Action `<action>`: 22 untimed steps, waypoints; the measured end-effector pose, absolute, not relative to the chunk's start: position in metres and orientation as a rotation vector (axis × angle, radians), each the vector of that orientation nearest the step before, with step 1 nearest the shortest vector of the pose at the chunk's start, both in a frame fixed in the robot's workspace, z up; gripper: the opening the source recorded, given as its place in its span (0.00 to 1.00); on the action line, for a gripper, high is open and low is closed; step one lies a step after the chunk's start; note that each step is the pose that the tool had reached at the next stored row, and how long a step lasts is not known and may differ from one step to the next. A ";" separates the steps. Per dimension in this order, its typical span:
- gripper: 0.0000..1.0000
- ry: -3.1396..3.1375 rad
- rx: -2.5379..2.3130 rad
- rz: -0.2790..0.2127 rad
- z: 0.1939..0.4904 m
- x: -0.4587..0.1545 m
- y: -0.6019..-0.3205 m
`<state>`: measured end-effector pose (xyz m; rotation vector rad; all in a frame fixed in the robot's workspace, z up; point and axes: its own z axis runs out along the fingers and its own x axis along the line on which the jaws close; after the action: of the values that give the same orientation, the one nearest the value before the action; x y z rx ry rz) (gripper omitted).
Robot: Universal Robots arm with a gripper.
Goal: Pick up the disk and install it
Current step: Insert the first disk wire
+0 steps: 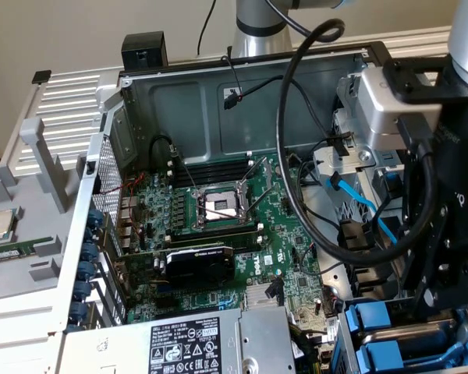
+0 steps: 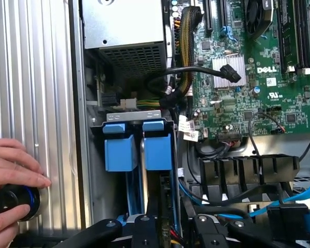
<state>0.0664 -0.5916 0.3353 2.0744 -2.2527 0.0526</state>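
Arm [image 1: 256,27]: one silver tube section stands upright behind the far wall of the case [image 1: 218,101], near the middle of that wall. A second silver section enters at the exterior view's upper right.
Wrist [image 1: 384,105]: silver-grey block with a black bracket on top, positioned above the case edge on the exterior view's right.
Gripper [image 2: 173,231]: black body hanging below the wrist, pointing down into the case corner at the exterior view's lower right.
Contact: cannot be determined.
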 end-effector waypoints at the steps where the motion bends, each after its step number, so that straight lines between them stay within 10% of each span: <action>1: 0.31 -2.253 2.074 0.056 0.335 0.066 -0.591; 22: 0.31 -2.261 2.078 0.113 0.337 0.053 -0.585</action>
<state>0.0531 -0.5846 0.3372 2.0784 -2.2612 0.1129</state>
